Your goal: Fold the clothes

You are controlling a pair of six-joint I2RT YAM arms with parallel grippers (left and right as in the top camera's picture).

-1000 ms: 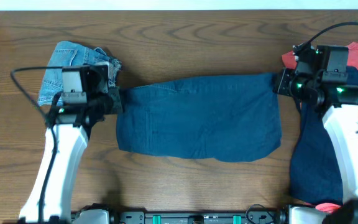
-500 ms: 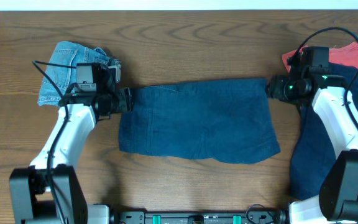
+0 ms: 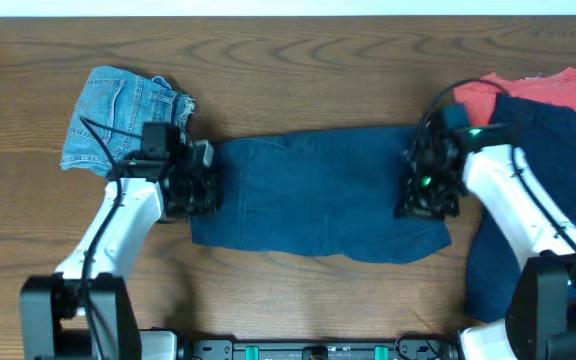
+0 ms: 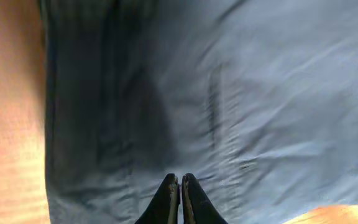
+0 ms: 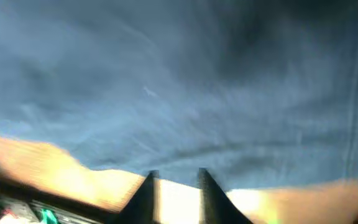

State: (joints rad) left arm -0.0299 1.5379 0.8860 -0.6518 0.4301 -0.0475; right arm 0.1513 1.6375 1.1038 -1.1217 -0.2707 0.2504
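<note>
Two arms [image 3: 118, 225] bend inward over the bench [image 3: 298, 60]: left pincer [image 4: 179, 180], fingers pressed together, at the navy shorts [image 3: 318, 190] 9 o'clock edge; right pincer [image 5: 176, 177], fingers parted and empty, at 3 o'clock. One more navy piece [image 3: 543, 140] lies at 3, one denim shorts [image 3: 113, 110] at 10, one red shirt [image 3: 528, 85] at 2.

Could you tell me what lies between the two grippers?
The navy shorts, spread flat, fill the stretch between the left gripper and the right gripper, as the overhead view shows.
</note>
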